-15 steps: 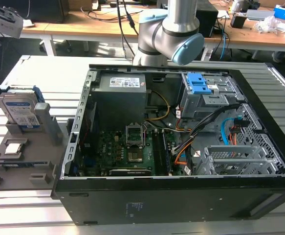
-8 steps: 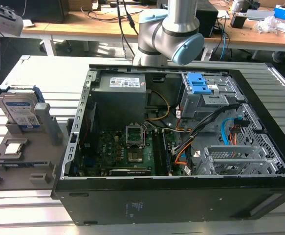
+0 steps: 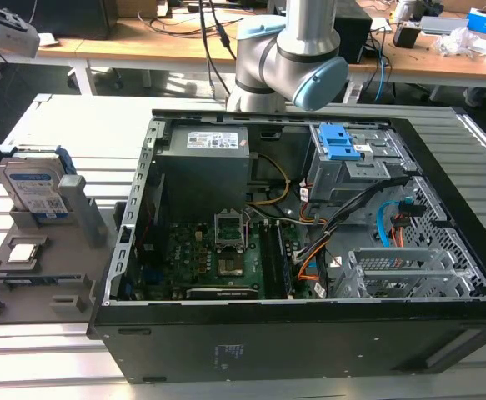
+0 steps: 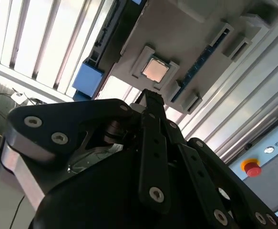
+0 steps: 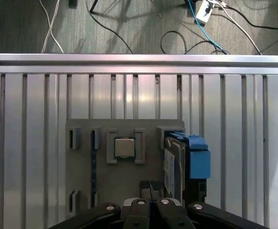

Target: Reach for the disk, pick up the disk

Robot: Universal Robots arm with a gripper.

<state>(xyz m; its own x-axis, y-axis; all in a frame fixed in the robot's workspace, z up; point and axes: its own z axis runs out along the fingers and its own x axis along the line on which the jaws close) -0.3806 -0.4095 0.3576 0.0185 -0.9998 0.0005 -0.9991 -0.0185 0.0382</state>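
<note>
The silver-grey rectangular metal disk [image 3: 31, 187] stood upright at the exterior view's left; the black gripper [image 5: 150, 187] (jaws closed, empty) hung near it.

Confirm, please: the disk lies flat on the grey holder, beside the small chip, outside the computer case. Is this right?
No: the disk stands on edge in the grey holder, not flat, as the exterior view shows. The rest is right.
</note>
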